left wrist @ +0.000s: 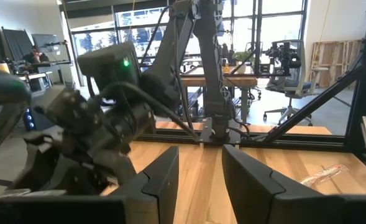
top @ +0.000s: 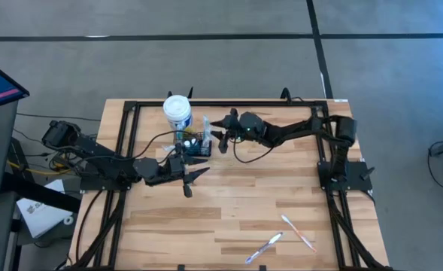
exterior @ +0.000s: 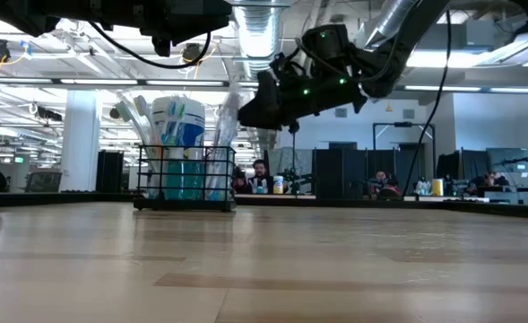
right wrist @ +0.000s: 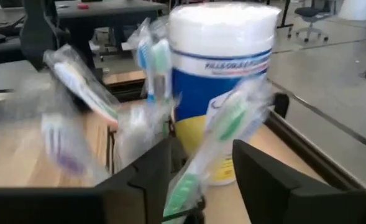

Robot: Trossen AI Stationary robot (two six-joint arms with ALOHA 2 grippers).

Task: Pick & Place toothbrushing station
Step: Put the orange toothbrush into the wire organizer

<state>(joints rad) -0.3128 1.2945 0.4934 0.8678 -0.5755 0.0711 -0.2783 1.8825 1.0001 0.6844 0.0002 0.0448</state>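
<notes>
Toothbrushing station (top: 196, 144), a small black wire caddy with slotted compartments already stuffed with wrapped toothbrushes, stands on the wooden tabletop (top: 229, 203) just ahead of the right gripper's (top: 223, 141) fingers, touching a white blue-labelled tub (top: 177, 112) behind it. A green wrapped toothbrush (right wrist: 217, 149) leans in the gap between those fingers, which stand spread and released; best to back straight off without snagging the wrapper. The left gripper's (top: 188, 178) fingers wait parted and empty, nearer the table's front edge.
</notes>
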